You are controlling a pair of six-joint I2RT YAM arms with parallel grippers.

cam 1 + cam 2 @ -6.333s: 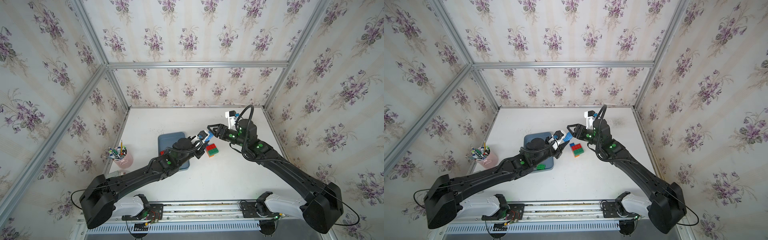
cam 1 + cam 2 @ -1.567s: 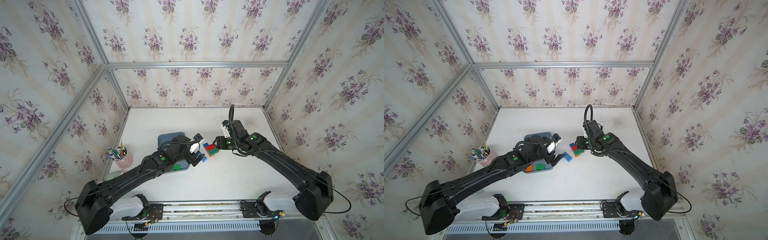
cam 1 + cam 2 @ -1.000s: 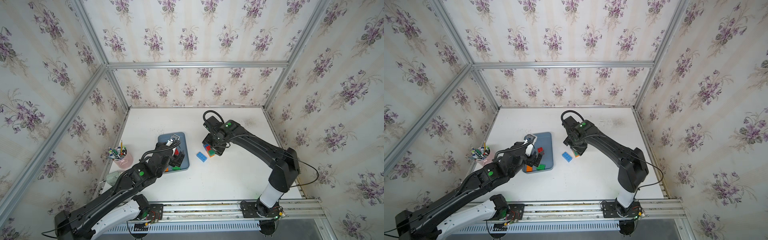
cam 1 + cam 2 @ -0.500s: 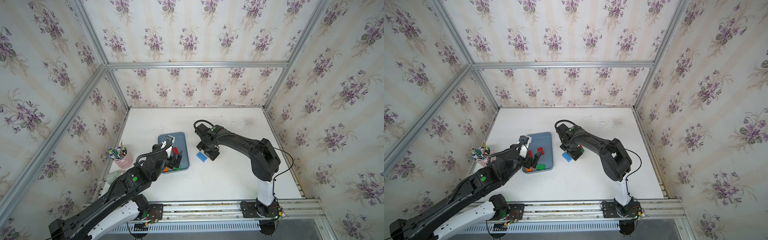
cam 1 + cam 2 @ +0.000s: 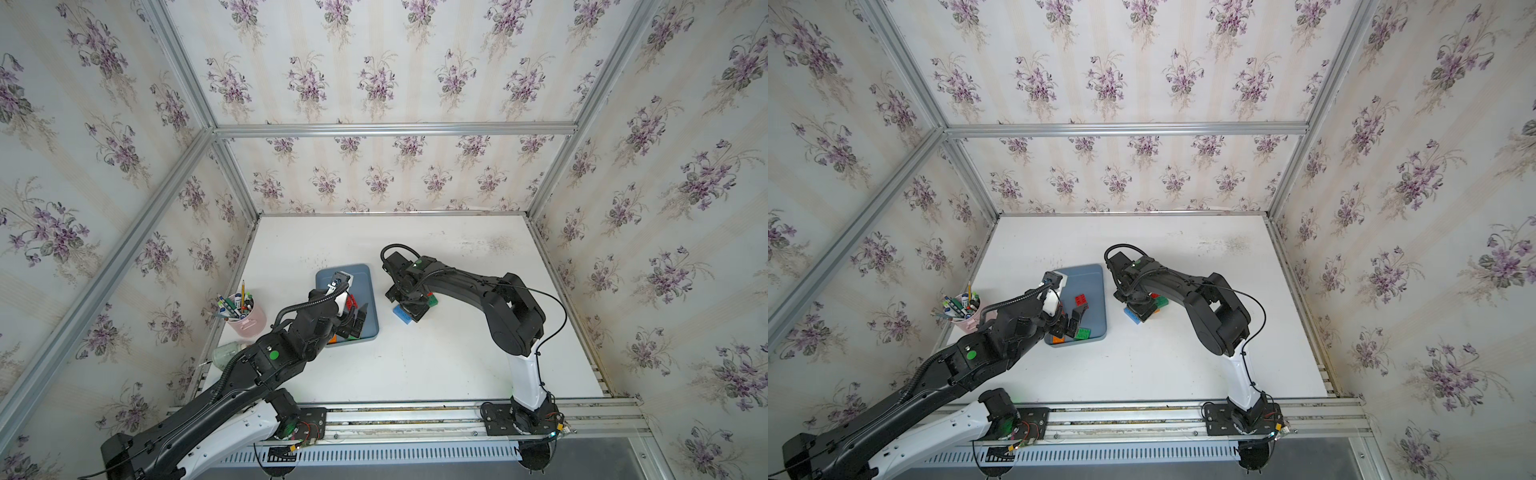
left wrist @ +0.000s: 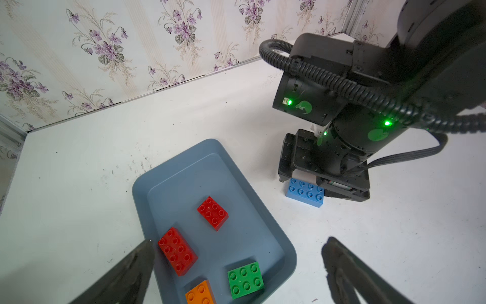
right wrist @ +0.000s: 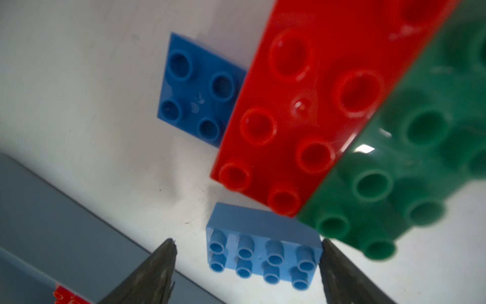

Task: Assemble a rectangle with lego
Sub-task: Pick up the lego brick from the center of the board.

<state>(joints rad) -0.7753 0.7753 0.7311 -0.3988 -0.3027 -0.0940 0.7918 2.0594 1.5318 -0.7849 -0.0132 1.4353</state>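
A light blue oblong lego brick (image 7: 263,252) lies studs-up on the white table beside the tray. My right gripper (image 7: 247,242) points down over it, open, with one finger at each end of the brick; one finger is close against an end, the other stands apart. Behind it sit a red oblong brick (image 7: 302,105) and a green one (image 7: 407,171) side by side, with a blue square brick (image 7: 200,89) against the red. My left gripper (image 6: 238,243) hangs open over the blue-grey tray (image 6: 184,171), which holds two red bricks (image 6: 213,213), a green one (image 6: 245,280) and an orange one (image 6: 200,293).
A pink cup of pens (image 5: 243,316) stands at the table's left edge, with a clear bottle (image 5: 226,353) lying in front of it. Flowered walls with metal posts close three sides. The arms' mounting rail (image 5: 415,419) runs along the front.
My right arm has folded in, and its gripper has come down leftward over the light blue brick. My left gripper has drawn back and opened wide over the tray.
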